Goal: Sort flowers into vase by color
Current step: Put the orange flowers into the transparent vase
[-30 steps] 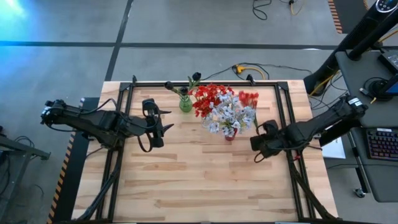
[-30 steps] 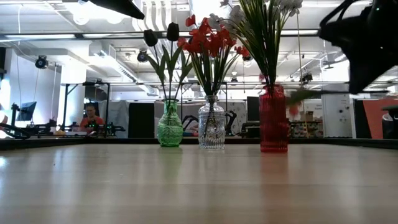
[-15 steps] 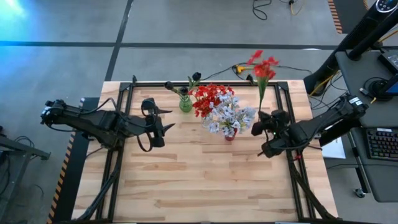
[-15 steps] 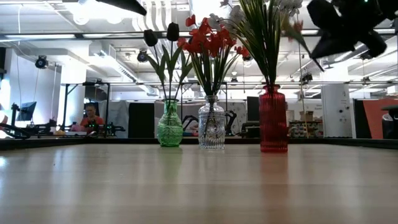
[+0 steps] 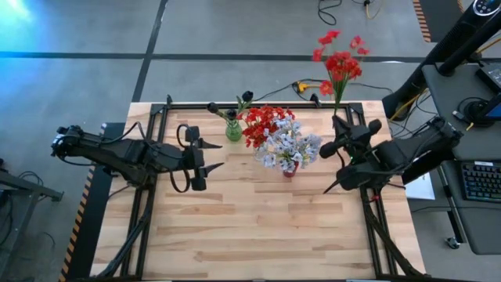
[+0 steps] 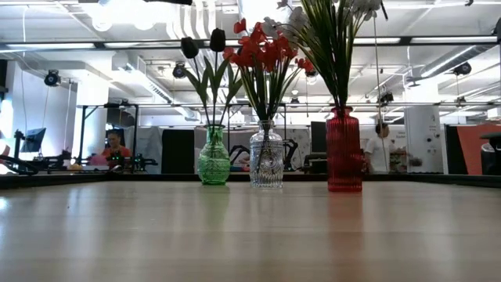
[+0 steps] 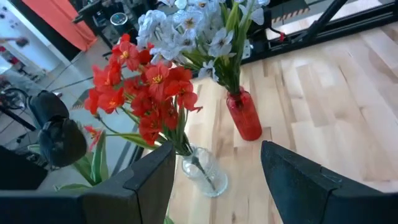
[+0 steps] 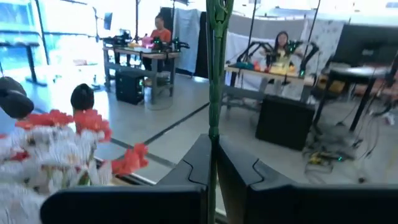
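three vases stand in a row in the middle of the low view: a green vase (image 6: 214,160) with dark buds (image 6: 203,43), a clear vase (image 6: 267,160) with red flowers (image 6: 261,47), and a red vase (image 6: 344,152) with pale flowers (image 5: 290,146). the right gripper (image 5: 338,129), upper right in the high view, is clamped on a red spray (image 5: 338,66); its stem runs toward the frame's top, blossoms past the table edge. the left gripper (image 5: 210,155), centre left, is parted and empty.
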Action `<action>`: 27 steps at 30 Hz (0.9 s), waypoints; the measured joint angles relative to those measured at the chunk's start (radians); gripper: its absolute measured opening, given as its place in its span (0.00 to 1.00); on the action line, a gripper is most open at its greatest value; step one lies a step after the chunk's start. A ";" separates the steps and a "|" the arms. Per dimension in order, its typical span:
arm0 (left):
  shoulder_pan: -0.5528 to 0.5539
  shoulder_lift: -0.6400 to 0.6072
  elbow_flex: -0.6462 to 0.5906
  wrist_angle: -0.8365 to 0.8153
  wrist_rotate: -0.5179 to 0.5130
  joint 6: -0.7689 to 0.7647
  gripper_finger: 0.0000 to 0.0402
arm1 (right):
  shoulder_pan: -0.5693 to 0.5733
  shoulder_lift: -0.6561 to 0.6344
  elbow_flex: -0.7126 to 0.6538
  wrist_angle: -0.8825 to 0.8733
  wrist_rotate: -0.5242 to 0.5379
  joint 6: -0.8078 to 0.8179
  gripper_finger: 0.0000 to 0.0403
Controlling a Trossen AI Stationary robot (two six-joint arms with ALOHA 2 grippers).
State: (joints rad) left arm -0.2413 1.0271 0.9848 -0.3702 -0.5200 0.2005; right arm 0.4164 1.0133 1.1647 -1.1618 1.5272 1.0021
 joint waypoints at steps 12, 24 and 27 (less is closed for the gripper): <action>0.000 0.000 -0.013 0.034 0.027 -0.016 0.55 | 0.000 0.113 0.306 0.019 0.024 -0.379 0.03; -0.001 0.000 -0.013 0.104 0.066 0.007 0.55 | 0.057 0.284 0.570 0.090 -0.049 -0.691 0.03; -0.001 0.000 -0.013 0.140 0.068 0.022 0.55 | 0.078 0.336 0.647 0.107 -0.105 -0.760 0.03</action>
State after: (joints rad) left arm -0.2424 1.0271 0.9714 -0.2306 -0.4520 0.2221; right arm 0.4941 1.3489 1.8112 -1.0551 1.4223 0.2425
